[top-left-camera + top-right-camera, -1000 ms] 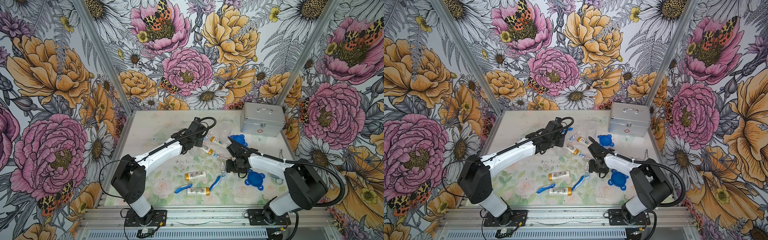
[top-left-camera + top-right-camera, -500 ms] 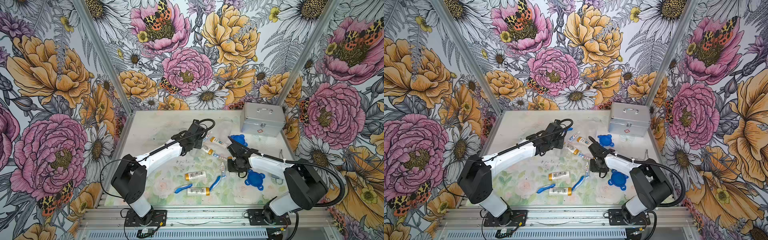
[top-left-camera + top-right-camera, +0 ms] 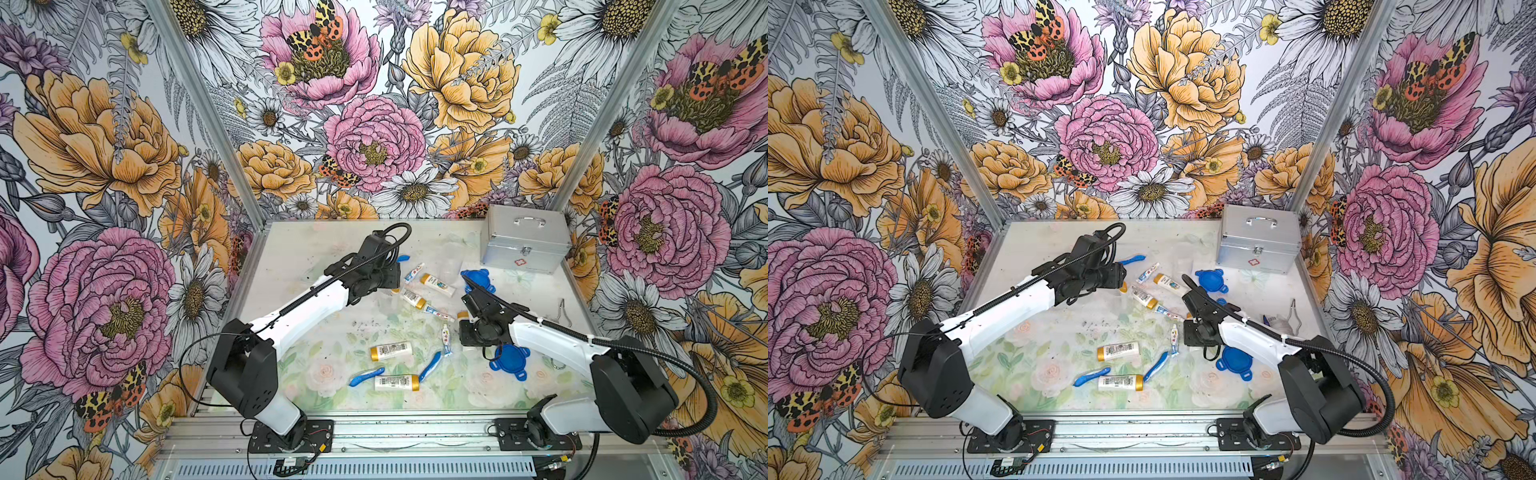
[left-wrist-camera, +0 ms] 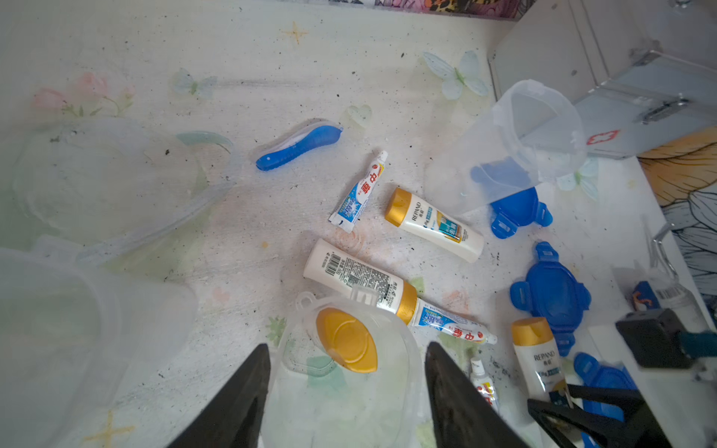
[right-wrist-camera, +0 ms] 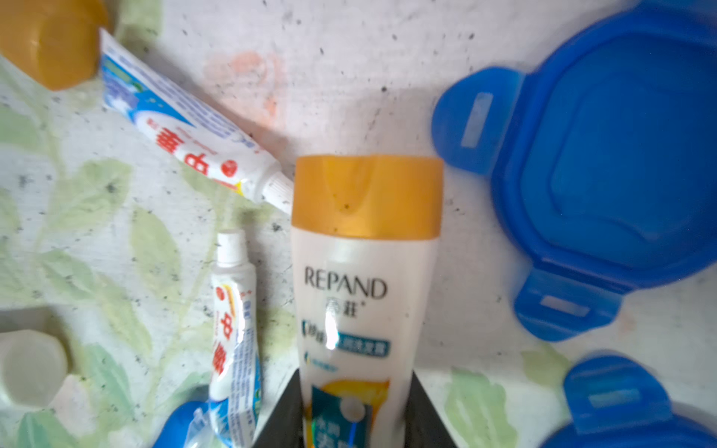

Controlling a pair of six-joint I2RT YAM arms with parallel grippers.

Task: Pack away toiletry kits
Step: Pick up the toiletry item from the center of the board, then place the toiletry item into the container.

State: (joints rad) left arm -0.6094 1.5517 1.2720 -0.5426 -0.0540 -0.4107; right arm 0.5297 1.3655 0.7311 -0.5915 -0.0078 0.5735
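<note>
In the left wrist view a clear plastic cup (image 4: 341, 388) stands on the table with a gold-capped white bottle (image 4: 347, 341) inside. My left gripper (image 4: 347, 345) is open, one finger on each side of the cup and apart from it. My right gripper (image 5: 357, 372) is shut on another white gold-capped bottle (image 5: 364, 279), low over the table at mid right (image 3: 462, 316). Loose around them lie more bottles (image 3: 390, 350), toothpaste tubes (image 3: 445, 338), blue toothbrushes (image 3: 366, 376) and blue tabbed lids (image 3: 509, 361).
The silver metal case (image 3: 525, 245) stands shut at the back right corner. Another clear cup (image 4: 512, 147) stands upright beside a blue lid (image 4: 520, 213) near it. Metal pliers (image 3: 563, 311) lie by the right wall. Items crowd the space between the arms.
My left gripper's jaws have spread apart around the cup. My right gripper has closed on the bottle and shifted slightly.
</note>
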